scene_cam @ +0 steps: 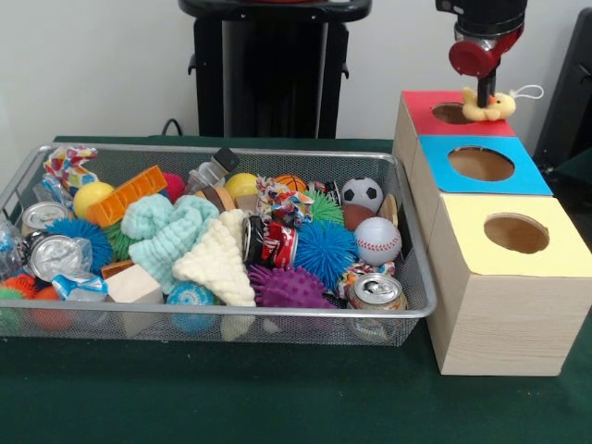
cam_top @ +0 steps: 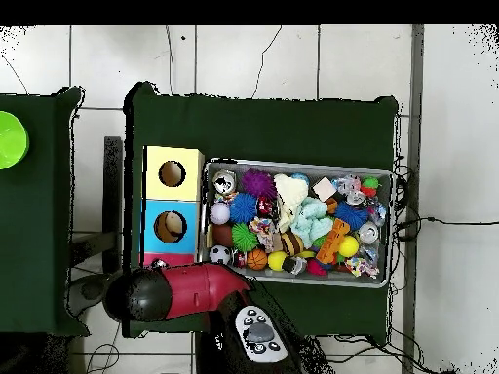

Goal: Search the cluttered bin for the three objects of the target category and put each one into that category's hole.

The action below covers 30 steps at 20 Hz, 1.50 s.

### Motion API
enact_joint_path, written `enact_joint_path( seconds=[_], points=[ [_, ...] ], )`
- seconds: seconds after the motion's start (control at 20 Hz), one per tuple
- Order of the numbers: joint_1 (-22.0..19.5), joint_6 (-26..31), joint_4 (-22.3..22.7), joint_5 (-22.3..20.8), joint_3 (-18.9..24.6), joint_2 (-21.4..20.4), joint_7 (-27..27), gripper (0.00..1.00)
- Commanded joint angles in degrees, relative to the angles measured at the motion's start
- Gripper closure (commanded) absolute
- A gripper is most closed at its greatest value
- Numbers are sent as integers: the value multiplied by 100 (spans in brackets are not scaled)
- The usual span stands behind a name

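Green cloth covers the worktop [scene_cam: 231, 398]. On it sits a wire bin [scene_cam: 213, 319] full of toys, balls and cans. Beside it stand three boxes with holes, topped red [scene_cam: 427, 122], blue [scene_cam: 527, 176] and yellow [scene_cam: 555, 254]. The claw [scene_cam: 485, 98] is clenched on a small yellow plush duck [scene_cam: 492, 108], at the right edge of the red box's hole [scene_cam: 451, 113].

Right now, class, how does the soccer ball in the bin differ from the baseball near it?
The soccer ball is white with black patches; the baseball is white with red stitching. The soccer ball lies toward the wire bin's far rim, the baseball closer to the camera. Both are round and rest in the bin's end beside the boxes.
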Motion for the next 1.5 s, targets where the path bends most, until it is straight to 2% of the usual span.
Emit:
enact_joint_path(
  seconds=[0.05,0.3,0.55,0.7,0.8,1.0,1.5],
  points=[
    [-278,104,-298,-155,-415,368,1058,100],
    [-369,189,-282,-217,-583,396,1041,100],
    [-777,264,-384,-647,-391,552,353,100],
    [-895,396,-470,-882,-500,621,263,100],
    [-924,695,-596,-1123,-599,626,130,100],
    [-1150,658,-653,-1318,-539,721,129,100],
    [-1021,840,-686,-1132,-427,616,479,100]
  ],
)
